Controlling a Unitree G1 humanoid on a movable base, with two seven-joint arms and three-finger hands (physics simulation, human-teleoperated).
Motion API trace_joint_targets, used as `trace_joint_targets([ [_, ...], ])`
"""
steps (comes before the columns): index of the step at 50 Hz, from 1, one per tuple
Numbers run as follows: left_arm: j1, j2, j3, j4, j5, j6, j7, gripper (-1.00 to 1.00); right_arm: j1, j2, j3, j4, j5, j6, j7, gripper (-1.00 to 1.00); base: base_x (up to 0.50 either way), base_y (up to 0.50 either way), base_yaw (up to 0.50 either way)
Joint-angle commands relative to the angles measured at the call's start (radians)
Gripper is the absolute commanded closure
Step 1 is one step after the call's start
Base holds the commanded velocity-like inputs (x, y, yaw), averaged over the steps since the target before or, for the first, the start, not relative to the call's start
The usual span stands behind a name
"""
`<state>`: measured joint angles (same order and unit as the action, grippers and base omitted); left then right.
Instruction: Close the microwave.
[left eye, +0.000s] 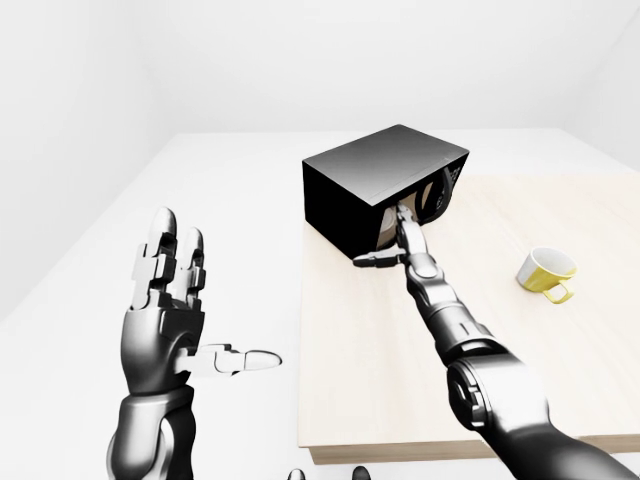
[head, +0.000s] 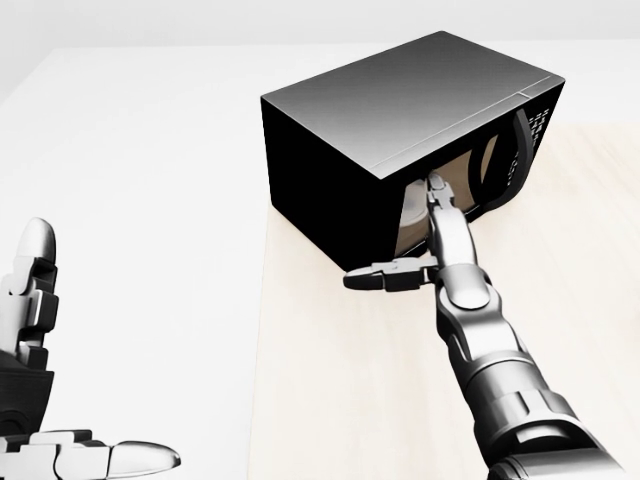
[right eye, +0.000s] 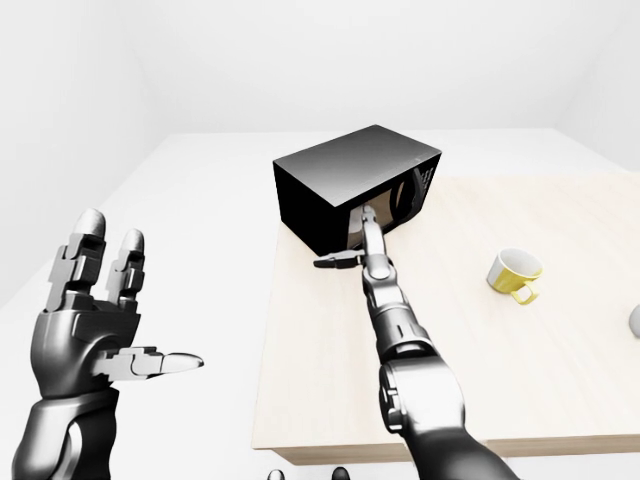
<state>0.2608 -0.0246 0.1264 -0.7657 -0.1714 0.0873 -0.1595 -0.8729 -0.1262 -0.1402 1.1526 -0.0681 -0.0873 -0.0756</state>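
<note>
A black microwave (head: 400, 110) stands on the pale wooden table (head: 340, 400), turned at an angle. Its door (head: 470, 175), with a window and a curved handle, lies flush against the body. My right hand (head: 428, 235) reaches up to it with straight fingers (head: 437, 190) resting against the door's window and the thumb (head: 375, 276) sticking out to the left. It is open and holds nothing. My left hand (left eye: 165, 300) is raised at the left of the views, off the table, fingers spread and empty.
A yellow cup (left eye: 545, 272) stands on the table to the right of the microwave. A small grey object (right eye: 635, 320) shows at the right edge of the right-eye view. The table's left edge (head: 262, 330) runs just below the microwave's left corner.
</note>
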Motion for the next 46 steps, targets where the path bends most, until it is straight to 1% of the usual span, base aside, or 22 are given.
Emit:
trace_joint_targets([
  [1, -0.007, 0.001, -0.001, 0.014, 0.001, 0.000, 0.003, -1.00, 0.237, 0.010, 0.085, -0.526, 0.001, 0.000, 0.025, -1.00, 0.00, 0.00, 0.00],
  [2, -0.008, 0.001, -0.002, 0.022, 0.002, 0.000, 0.003, -1.00, 0.305, 0.017, 0.089, -0.660, -0.005, 0.046, 0.029, -1.00, 0.00, 0.00, 0.00],
  [3, -0.008, 0.002, -0.003, 0.020, 0.003, 0.000, 0.004, -1.00, 0.341, 0.022, 0.091, -0.732, -0.012, 0.077, 0.035, -1.00, 0.00, 0.00, 0.00],
  [4, -0.008, 0.002, -0.002, 0.015, 0.000, 0.000, 0.006, -1.00, 0.420, 0.030, 0.096, -0.876, -0.025, 0.134, 0.039, -1.00, 0.00, 0.00, 0.00],
  [5, -0.009, 0.003, 0.000, 0.017, -0.001, 0.000, 0.005, -1.00, 0.473, 0.039, 0.096, -0.974, -0.025, 0.167, 0.049, -1.00, 0.00, 0.00, 0.00],
  [6, -0.010, 0.003, 0.001, 0.016, -0.002, 0.000, 0.006, -1.00, 0.498, 0.043, 0.096, -1.014, -0.031, 0.175, 0.054, -1.00, 0.00, 0.00, 0.00],
  [7, -0.015, 0.003, 0.004, 0.022, -0.003, 0.000, 0.007, -1.00, 0.557, 0.052, 0.094, -1.102, -0.029, 0.175, 0.059, -1.00, 0.00, 0.00, 0.00],
  [8, -0.017, 0.003, 0.005, 0.027, -0.004, 0.000, 0.007, -1.00, 0.561, 0.054, 0.092, -1.108, -0.030, 0.175, 0.060, -1.00, 0.00, 0.00, 0.00],
  [11, -0.019, 0.005, 0.013, 0.015, -0.012, 0.000, 0.009, -1.00, 0.713, 0.075, 0.106, -1.311, -0.050, 0.175, 0.075, -1.00, 0.00, 0.00, 0.00],
  [12, -0.019, 0.005, 0.013, 0.015, -0.012, 0.000, 0.009, -1.00, 0.716, 0.076, 0.106, -1.315, -0.052, 0.175, 0.076, -1.00, 0.00, 0.00, 0.00],
  [14, -0.022, 0.003, 0.011, 0.028, -0.007, 0.000, 0.009, -1.00, 0.781, 0.086, 0.115, -1.419, -0.064, 0.175, 0.088, -1.00, 0.00, 0.00, 0.00],
  [17, -0.022, 0.004, 0.008, 0.026, -0.006, 0.000, 0.011, -1.00, 0.859, 0.095, 0.116, -1.505, -0.070, 0.175, 0.103, -1.00, 0.00, 0.00, 0.00],
  [20, -0.028, 0.005, 0.014, 0.033, -0.010, 0.000, 0.011, -1.00, 0.913, 0.101, 0.111, -1.532, -0.064, 0.175, 0.114, -1.00, 0.00, 0.00, 0.00],
  [21, -0.030, 0.006, 0.017, 0.033, -0.013, 0.000, 0.012, -1.00, 0.931, 0.105, 0.105, -1.572, -0.059, 0.175, 0.115, -1.00, 0.00, 0.00, 0.00],
  [22, -0.030, 0.006, 0.017, 0.033, -0.013, 0.000, 0.012, -1.00, 0.932, 0.105, 0.105, -1.575, -0.059, 0.175, 0.116, -1.00, 0.00, 0.00, 0.00],
  [23, -0.029, 0.006, 0.019, 0.025, -0.015, 0.000, 0.014, -1.00, 0.942, 0.109, 0.113, -1.648, -0.063, 0.175, 0.121, -1.00, 0.00, 0.00, 0.00],
  [30, -0.030, 0.005, 0.025, 0.023, -0.018, 0.000, 0.012, -1.00, 0.977, 0.118, 0.130, -1.749, -0.069, 0.175, 0.127, -1.00, 0.00, 0.00, 0.00],
  [46, -0.034, 0.005, 0.032, 0.019, -0.024, 0.000, 0.010, -1.00, 0.975, 0.120, 0.154, -1.716, -0.069, 0.175, 0.123, -1.00, 0.00, 0.00, 0.00],
])
